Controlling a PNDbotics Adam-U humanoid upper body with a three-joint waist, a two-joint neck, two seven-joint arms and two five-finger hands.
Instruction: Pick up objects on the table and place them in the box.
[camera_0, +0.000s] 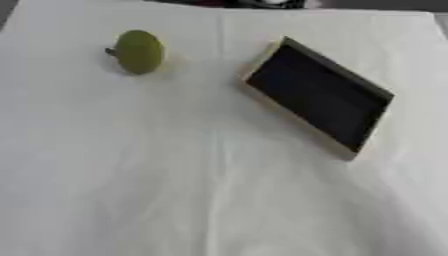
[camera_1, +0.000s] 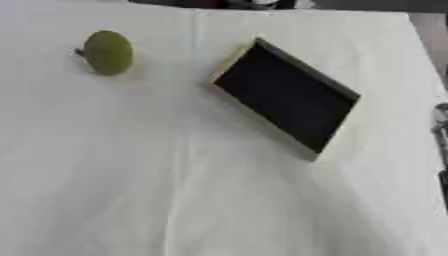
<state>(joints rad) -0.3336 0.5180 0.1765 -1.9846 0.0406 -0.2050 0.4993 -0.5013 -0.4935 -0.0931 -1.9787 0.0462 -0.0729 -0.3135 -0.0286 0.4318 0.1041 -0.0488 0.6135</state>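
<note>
While apart, one green fruit (camera_0: 139, 51), one box (camera_0: 319, 95)

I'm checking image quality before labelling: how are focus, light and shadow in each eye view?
Left eye view: soft all over, even light, green fruit casting a faint shadow. Right eye view: equally soft, box interior reads flat black, a dark blurred shape cut off at the right edge.

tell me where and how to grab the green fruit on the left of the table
Take the green fruit round its wide middle, coming down from above with the left hand, since it lies on the robot's left. Its short dark stem sticks out to the left, so probably close fingers and thumb across the near and far sides. The box lies well clear.
</note>
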